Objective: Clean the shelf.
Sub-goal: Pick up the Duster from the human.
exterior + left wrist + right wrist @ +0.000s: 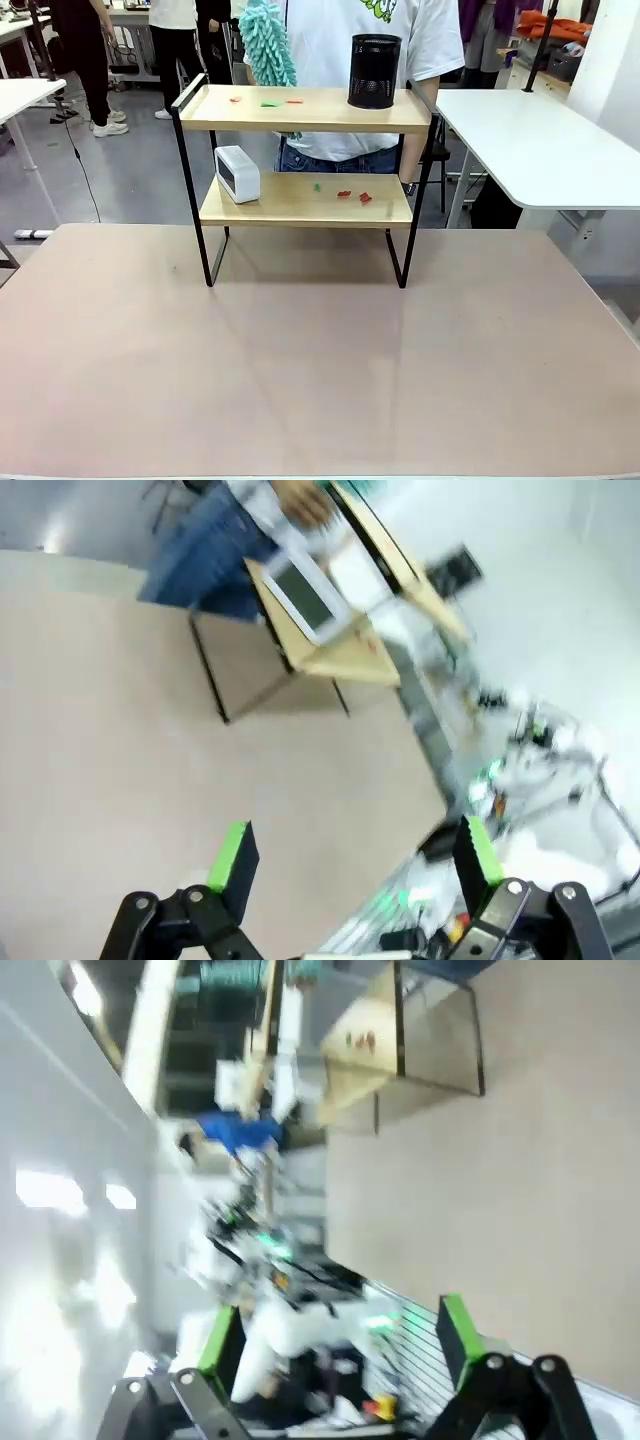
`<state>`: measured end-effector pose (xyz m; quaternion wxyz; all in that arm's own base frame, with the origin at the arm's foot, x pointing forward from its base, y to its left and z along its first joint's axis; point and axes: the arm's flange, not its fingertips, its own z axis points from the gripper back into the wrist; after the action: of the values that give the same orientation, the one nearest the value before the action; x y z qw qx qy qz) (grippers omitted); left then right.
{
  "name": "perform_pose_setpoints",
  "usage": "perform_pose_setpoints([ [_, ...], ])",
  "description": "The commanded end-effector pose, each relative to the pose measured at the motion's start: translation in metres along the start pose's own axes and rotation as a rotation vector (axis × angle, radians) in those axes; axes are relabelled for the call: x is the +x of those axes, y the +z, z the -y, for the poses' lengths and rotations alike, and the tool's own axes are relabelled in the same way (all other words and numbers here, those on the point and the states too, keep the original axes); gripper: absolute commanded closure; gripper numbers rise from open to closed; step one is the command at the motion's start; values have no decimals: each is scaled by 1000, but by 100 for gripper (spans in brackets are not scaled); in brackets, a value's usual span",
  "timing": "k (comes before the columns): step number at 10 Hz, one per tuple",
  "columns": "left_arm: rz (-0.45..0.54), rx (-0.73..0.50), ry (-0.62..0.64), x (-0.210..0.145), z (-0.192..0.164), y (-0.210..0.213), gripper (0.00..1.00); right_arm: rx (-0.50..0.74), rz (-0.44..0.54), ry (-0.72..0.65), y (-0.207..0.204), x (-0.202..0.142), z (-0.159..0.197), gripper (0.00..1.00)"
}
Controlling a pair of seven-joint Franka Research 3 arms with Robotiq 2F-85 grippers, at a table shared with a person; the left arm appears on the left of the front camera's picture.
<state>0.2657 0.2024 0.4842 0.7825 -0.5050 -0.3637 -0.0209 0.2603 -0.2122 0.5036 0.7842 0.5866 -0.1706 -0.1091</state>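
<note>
Two-tier shelf [320, 118] stands on the table [300, 380] at its far middle, long axis left-right across the robot, small red and green scraps [353, 195] lying on it, while left gripper [356, 852] and right gripper [338, 1335] hang well back from it, both wide open and empty, neither clearly nearer.

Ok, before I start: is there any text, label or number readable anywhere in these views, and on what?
No text here can be read.
The green print on the person's white T-shirt: cut off at the picture's top edge, unreadable.
The white box on the lower board of the shelf: no legible characters on its face; blurred in the left wrist view.
The black mesh cup on the top board: no label seen.
</note>
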Motion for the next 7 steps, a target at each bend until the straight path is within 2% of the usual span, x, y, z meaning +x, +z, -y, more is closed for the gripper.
perform_pose_setpoints([
  [1,362,-64,145,-53,-40,-13,0,94,123,-120,-35,8,13,0],
  [2,351,-16,253,-60,-48,-26,0,-47,178,-126,-43,3,21,0],
  [3,150,-2,108,-10,-36,28,0,59,65,-106,-4,8,24,0],
  [7,150,-2,108,-10,-36,28,0,59,65,-106,-4,8,24,0],
])
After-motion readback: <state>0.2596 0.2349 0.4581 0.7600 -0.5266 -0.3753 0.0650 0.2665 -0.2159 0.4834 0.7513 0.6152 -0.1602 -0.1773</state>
